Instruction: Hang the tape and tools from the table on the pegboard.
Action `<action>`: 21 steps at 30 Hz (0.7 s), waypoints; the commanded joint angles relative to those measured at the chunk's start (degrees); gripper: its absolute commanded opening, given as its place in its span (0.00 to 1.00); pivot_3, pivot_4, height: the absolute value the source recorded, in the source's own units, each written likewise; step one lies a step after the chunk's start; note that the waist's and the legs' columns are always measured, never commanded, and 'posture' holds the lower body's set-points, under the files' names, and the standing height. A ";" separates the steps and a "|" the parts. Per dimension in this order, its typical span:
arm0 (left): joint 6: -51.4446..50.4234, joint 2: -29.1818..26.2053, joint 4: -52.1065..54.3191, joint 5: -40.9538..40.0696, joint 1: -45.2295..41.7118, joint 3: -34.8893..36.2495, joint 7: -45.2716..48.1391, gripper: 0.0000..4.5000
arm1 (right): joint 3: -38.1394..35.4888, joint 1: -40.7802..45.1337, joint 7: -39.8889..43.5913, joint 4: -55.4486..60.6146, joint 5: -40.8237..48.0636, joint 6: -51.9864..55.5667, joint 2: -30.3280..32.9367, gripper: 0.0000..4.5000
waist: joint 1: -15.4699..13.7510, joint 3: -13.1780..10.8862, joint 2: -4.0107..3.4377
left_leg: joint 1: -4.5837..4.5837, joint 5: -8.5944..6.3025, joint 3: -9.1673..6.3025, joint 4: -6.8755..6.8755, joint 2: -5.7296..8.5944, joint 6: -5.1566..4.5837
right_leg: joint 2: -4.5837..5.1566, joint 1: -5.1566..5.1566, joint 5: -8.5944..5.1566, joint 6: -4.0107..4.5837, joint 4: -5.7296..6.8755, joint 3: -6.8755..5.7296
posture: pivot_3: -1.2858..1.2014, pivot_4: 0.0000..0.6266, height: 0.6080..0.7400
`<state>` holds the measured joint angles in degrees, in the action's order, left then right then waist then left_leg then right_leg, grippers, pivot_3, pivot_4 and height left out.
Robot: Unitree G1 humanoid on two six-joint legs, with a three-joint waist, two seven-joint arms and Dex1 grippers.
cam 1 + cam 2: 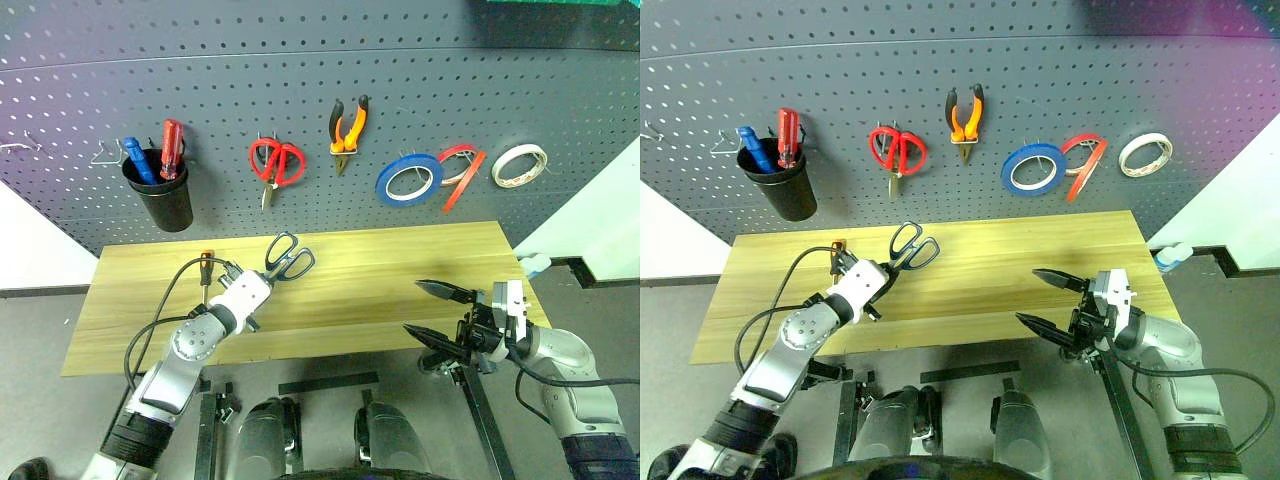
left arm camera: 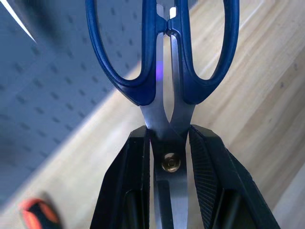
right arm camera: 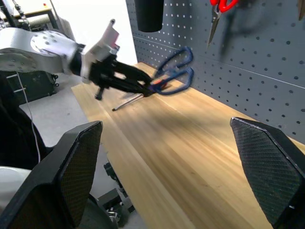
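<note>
My left gripper (image 1: 262,276) is shut on the blue-handled scissors (image 1: 290,258) at the pivot (image 2: 170,162). It holds them above the left part of the table (image 1: 400,262), handles pointing toward the pegboard (image 1: 300,60). The slim orange-and-black screwdriver (image 1: 207,264) lies on the table just left of that gripper. The orange-and-black pliers (image 1: 348,125) and the red tape (image 1: 458,153) hang on the pegboard. My right gripper (image 1: 412,305) stands open and empty over the table's front right edge.
A black cup (image 1: 166,198) with a blue and a red screwdriver, red-handled scissors (image 1: 275,163), a blue roll (image 1: 409,179) and a cream-white roll (image 1: 519,165) hang on the pegboard. Bare hooks (image 1: 105,152) stick out at the far left.
</note>
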<state>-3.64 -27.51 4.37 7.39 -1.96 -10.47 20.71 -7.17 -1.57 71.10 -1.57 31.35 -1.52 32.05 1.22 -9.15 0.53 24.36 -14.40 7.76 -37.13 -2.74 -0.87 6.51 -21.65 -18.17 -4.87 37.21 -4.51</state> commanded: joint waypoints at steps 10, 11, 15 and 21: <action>17.02 -0.43 5.75 0.88 3.85 10.52 -5.99 0.20 | -1.10 1.28 6.31 3.57 7.46 4.91 0.58 1.00 | -0.10 1.82 -0.09 | -0.04 0.00 -0.02 -0.23 0.00 -0.07 | -0.10 0.19 0.15 -0.27 0.03 -0.19 | 0.49 0.05 1.00; 17.67 -0.59 5.75 1.48 3.93 10.73 -6.28 0.20 | -1.14 1.30 6.29 4.39 8.23 5.99 0.60 1.00 | -0.09 2.07 -0.08 | -0.07 0.00 -0.02 -0.24 0.00 -0.07 | -0.11 0.23 0.15 -0.27 0.03 -0.19 | 0.49 0.04 1.00; 18.57 -0.18 6.11 2.39 2.85 11.25 -7.11 0.20 | -2.10 2.39 6.86 4.50 10.18 7.83 0.51 1.00 | -0.09 3.16 0.00 | -0.15 0.00 -0.02 -0.24 0.00 -0.07 | -0.20 0.28 0.15 -0.28 0.04 -0.19 | 0.49 0.03 1.00; 18.86 0.53 4.82 2.70 0.02 10.87 -7.31 0.20 | -2.94 4.06 6.92 2.72 11.24 8.36 -0.50 1.00 | -0.11 4.12 -0.04 | -0.21 0.00 -0.03 -0.29 -0.01 -0.07 | -0.22 0.31 0.16 -0.27 0.11 -0.19 | 0.49 0.01 1.00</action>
<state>13.54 -27.08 7.59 10.11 -0.46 -0.82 14.05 -8.56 1.43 77.62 0.99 41.50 7.22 32.12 1.11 -5.04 0.49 24.15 -14.40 7.72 -37.42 -2.75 -0.94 6.28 -21.34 -18.01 -5.14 37.32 -4.69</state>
